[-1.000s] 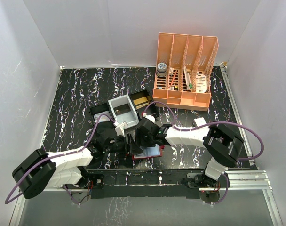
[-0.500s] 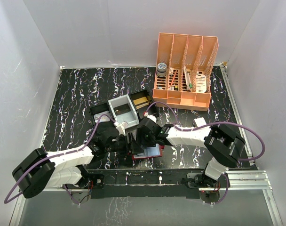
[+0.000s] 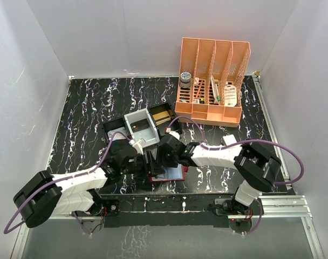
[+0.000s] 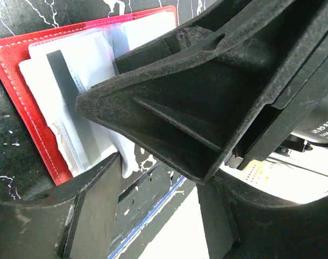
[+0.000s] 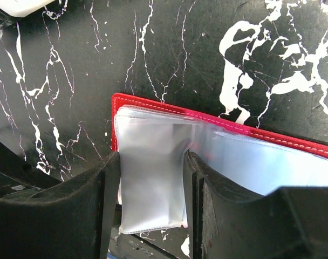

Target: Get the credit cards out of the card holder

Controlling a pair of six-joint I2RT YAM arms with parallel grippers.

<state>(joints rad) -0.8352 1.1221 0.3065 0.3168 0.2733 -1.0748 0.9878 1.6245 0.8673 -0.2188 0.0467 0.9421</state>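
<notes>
Your card holder [image 3: 175, 174] lies open on the worktop [image 3: 88, 108] by the near edge, its long axis running across, with both claws crowded over its left half. The right claw [image 5: 151, 162] is nearer and sits right on it. Its fingers are apart, flanking a clear sleeve that fills the gap, and you cannot tell whether it is clamped. The left claw [image 4: 156, 178] hangs just beside, fingers apart and empty. Its camera, half blocked, shows the credit cards [image 4: 72, 102] in their sleeves; the right camera shows cloudy plastic.
</notes>
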